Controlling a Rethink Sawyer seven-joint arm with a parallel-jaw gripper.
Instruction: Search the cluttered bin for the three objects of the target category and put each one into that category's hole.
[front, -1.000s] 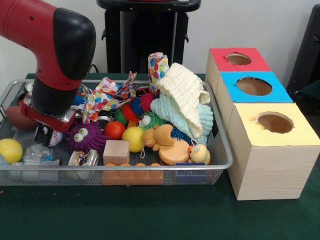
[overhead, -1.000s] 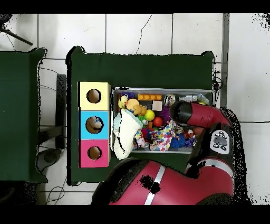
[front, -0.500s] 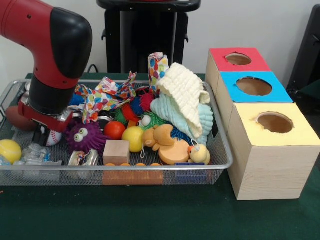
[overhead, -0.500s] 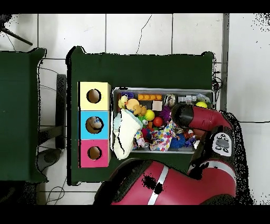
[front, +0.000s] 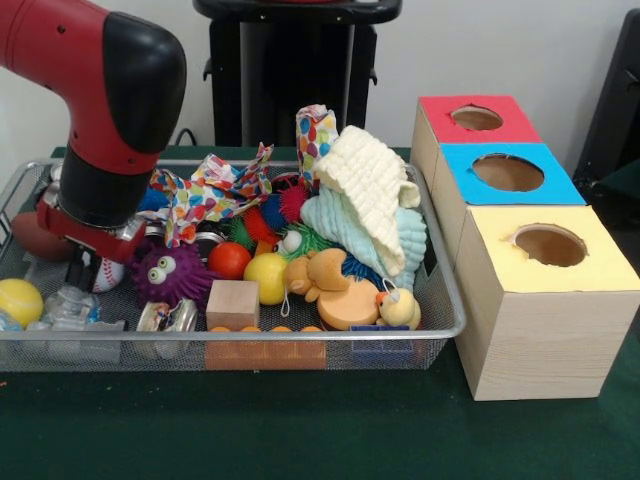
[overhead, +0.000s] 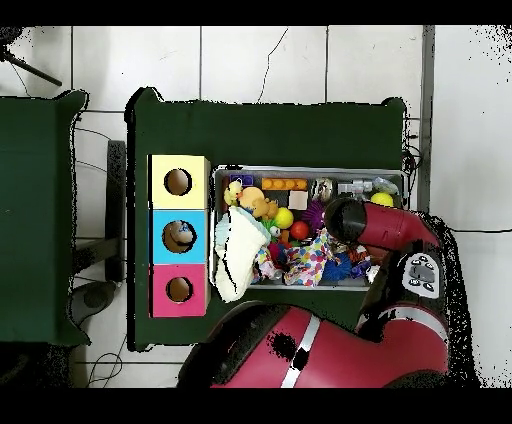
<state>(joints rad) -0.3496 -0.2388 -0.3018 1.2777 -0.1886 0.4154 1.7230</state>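
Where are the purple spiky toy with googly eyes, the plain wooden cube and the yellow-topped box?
Purple spiky toy with googly eyes (front: 172, 275), front view, on its body below the eyes.
Plain wooden cube (front: 233, 304), front view, front face.
Yellow-topped box (front: 590, 268), front view, bare yellow top beside its hole.

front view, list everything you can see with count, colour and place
bin: 1, wire mesh, on the table
boxes: 3, wood with red, blue and yellow holed tops, right of the bin
cloths: 2, cream over pale green, right end of the bin
patterned cloth: 1, multicolour, back middle
purple toy: 1, googly eyes, left middle
balls: 2 yellow and 1 red, front half
wood cube: 1, tan, front
bear: 1, orange-brown, front middle
duck: 1, yellow, front right
baseball: 1, white, under the arm
arm: 1, red and black, over the bin's left end
hand: partly hidden, low in the bin
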